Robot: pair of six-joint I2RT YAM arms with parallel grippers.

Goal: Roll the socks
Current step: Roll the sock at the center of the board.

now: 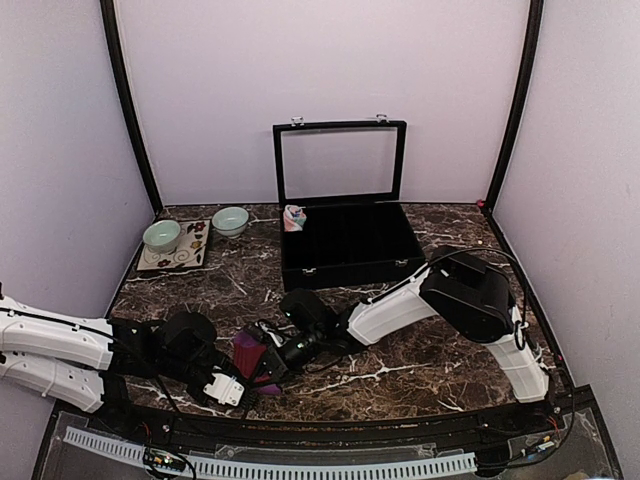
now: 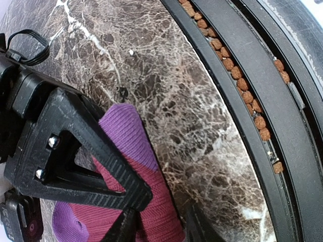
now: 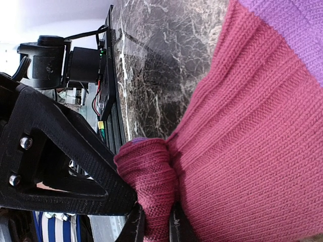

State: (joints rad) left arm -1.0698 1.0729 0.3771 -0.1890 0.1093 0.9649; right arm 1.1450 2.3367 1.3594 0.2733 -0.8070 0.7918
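Maroon sock (image 3: 242,126) pinched in right pincer (image 3: 154,224), left pincer (image 2: 159,229) astride it, grip unclear, pink sock (image 1: 294,217) at open black case (image 1: 350,270) corner

maroon sock (image 1: 250,350): ribbed knit, purple bands; second sock (image 1: 294,217): pink, mint, white patches; table (image 1: 400,372): dark brown marble, white veining; box (image 1: 345,245) black; bowls (image 1: 162,235) pale green

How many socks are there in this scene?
2. A maroon-and-purple sock lies near the front edge, pinched by the right gripper; a pink-and-mint sock sits at the black case's back-left corner. More could be hidden in the case.
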